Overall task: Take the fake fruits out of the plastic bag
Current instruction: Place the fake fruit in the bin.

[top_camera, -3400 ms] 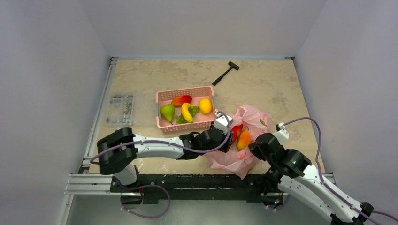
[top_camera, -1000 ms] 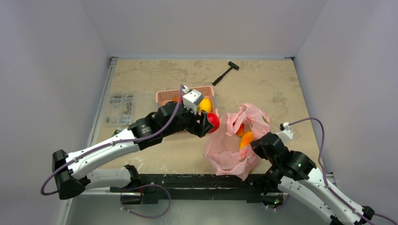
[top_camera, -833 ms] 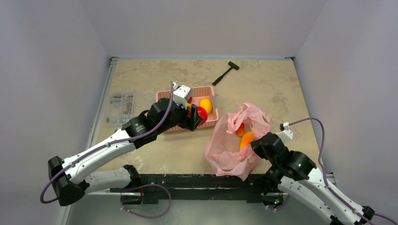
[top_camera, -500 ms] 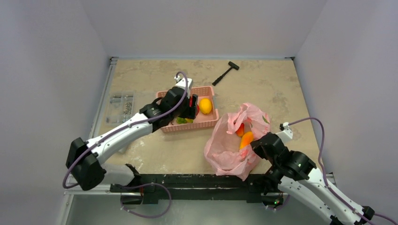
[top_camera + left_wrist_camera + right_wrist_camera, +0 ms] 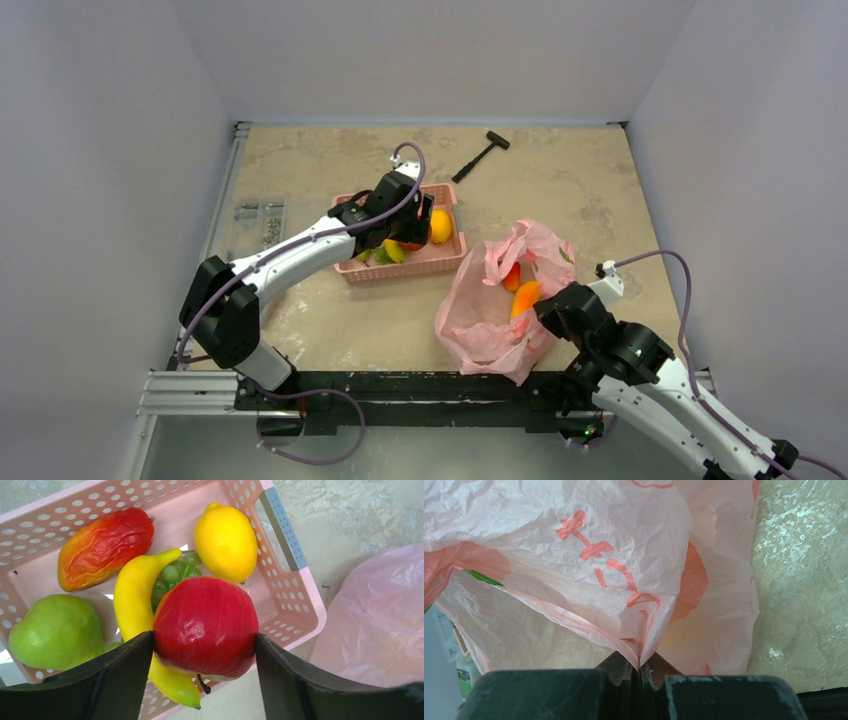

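My left gripper point(image 5: 204, 639) is opening to let go of a round red apple point(image 5: 205, 615) just above the near right part of the pink basket point(image 5: 295, 605). In the basket lie a yellow banana point(image 5: 132, 592), an orange-yellow oval fruit point(image 5: 226, 542), a red-orange fruit point(image 5: 105, 547), a green pear point(image 5: 55, 630) and grapes point(image 5: 175, 572). The pink plastic bag point(image 5: 480, 310) lies open to the basket's right, with an orange fruit point(image 5: 524, 297) and a red one point(image 5: 510, 277) inside. My right gripper point(image 5: 640, 672) is shut on a pinched fold of the bag point(image 5: 614, 555) at its right edge.
A black hammer point(image 5: 481, 155) lies at the back of the table. A clear box of small parts point(image 5: 258, 225) sits at the left edge. The left arm point(image 5: 300, 255) stretches diagonally across the table's left half toward the basket.
The left arm has carried the apple from beside the bag's mouth leftward and farther back, over the basket. The right arm and the bag have stayed put.
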